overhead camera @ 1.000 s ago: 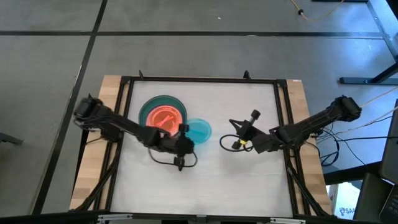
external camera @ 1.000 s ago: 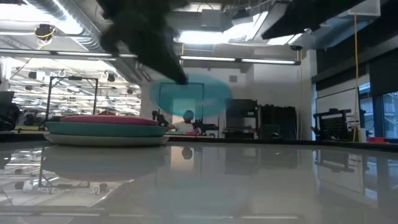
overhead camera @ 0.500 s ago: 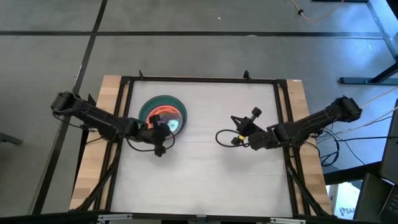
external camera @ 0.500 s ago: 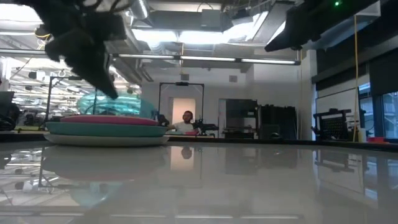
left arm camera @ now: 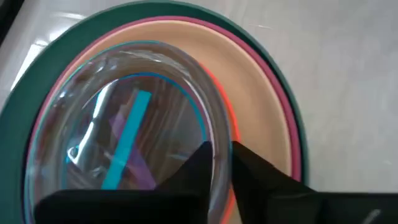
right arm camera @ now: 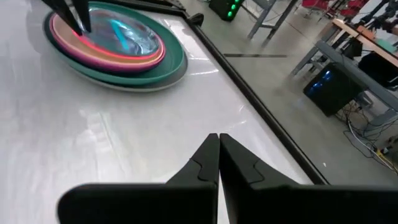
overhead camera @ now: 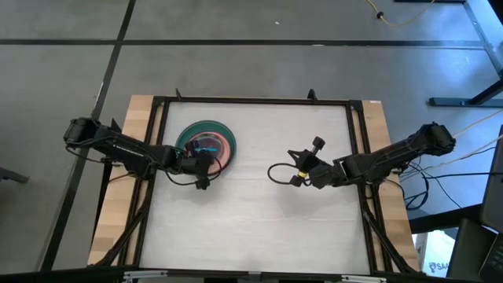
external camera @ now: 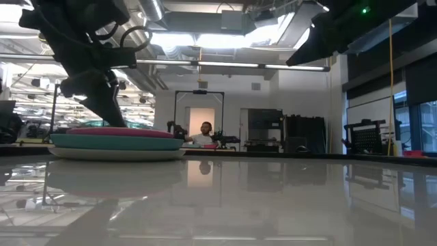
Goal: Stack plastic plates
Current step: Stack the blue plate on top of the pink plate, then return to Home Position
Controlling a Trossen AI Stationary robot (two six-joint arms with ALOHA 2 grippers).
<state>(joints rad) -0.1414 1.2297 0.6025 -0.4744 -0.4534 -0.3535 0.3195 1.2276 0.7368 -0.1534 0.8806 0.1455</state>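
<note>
Your left gripper (overhead camera: 206, 163) is opening around the cyan plate's (left arm camera: 124, 149) rim atop the plate stack (overhead camera: 206, 145), upper left of the counter (overhead camera: 259, 212); your right gripper (overhead camera: 292, 178) hovers right of centre, fingers pressed together, holding nothing.

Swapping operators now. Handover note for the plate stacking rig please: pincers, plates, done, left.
Left pincer: opening around the rim of the cyan plate, which lies on top of the stack at the table's left side.
Right pincer: shut, empty, hovering over bare table right of centre.
Done: every plate in view is in the one stack; no loose plates show on the table.
Left: finish releasing the cyan plate, back the left arm off, check that it sits centred.
</note>
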